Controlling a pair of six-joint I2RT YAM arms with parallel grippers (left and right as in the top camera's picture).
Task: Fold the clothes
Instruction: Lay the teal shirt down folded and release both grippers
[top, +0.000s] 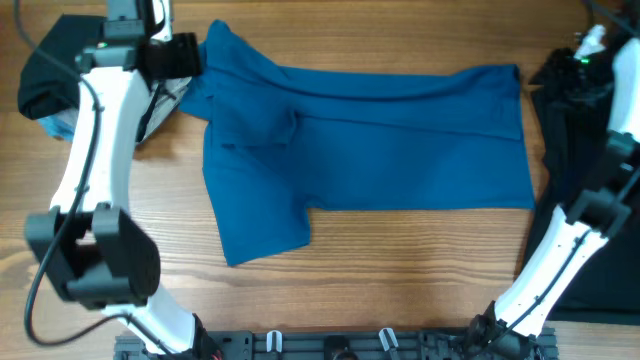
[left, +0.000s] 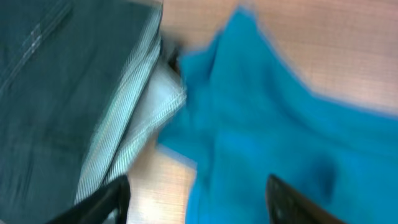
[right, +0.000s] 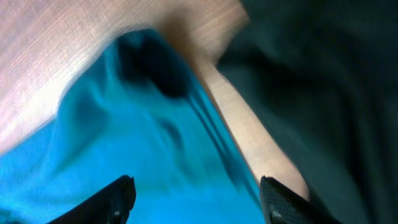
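A large royal-blue T-shirt (top: 380, 140) lies spread across the wooden table, its bottom left part hanging lower than the rest. My left gripper (top: 185, 55) hovers at the shirt's top left corner. In the left wrist view this gripper (left: 199, 205) stands open over the blue shirt (left: 280, 137) edge and bare wood, with nothing between its fingers. My right gripper (right: 196, 202) is open too, above the blue shirt (right: 124, 143) at its top right corner, holding nothing. Both wrist views are blurred.
A pile of black clothes (top: 585, 160) lies at the right edge, close to the right arm (top: 600, 210). Dark and pale striped garments (left: 124, 124) sit at the far left, next to a black one (top: 45, 75). Bare wood (top: 400, 260) shows in front of the shirt.
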